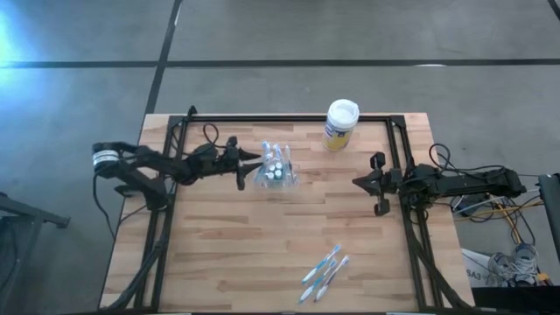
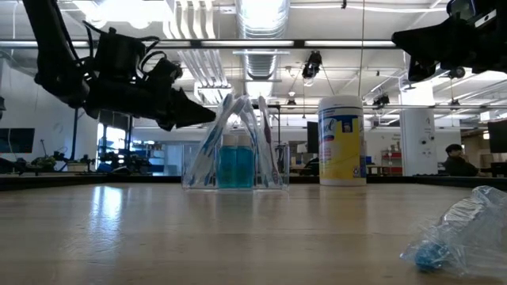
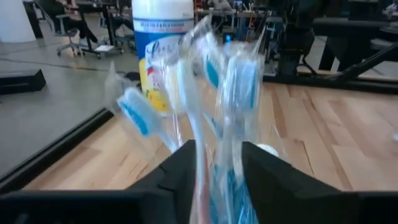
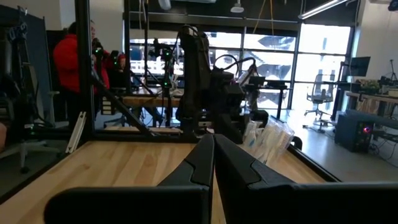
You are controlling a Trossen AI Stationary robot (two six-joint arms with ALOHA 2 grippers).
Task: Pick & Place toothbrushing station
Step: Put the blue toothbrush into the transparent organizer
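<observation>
The clear plastic holder (image 1: 276,172) stands upright on its base on the wooden table, left of centre. It holds several plastic-wrapped white-and-blue toothbrushes (image 2: 230,134) and white-capped bottles of teal liquid. My left gripper (image 1: 254,164) is at the holder's left side, up at the brush tops, partly open around wrapped toothbrushes (image 3: 214,124). Three more wrapped toothbrushes (image 1: 325,270) lie flat near the table's front edge. My right gripper (image 1: 378,184) waits shut and empty at the table's right side. My left gripper is partly open, with wrapped toothbrushes between its two fingers (image 3: 180,180). The fingers come nearly level from the table's left and lie across the brushes. The brushes stand upright in the holder, their heads above the fingers.
A white-lidded canister (image 1: 340,123) with a yellow-blue label stands at the far edge, right of the holder. A black frame (image 1: 289,117) runs along the table's far, left and right sides. Bare wood lies between the holder and the loose brushes.
</observation>
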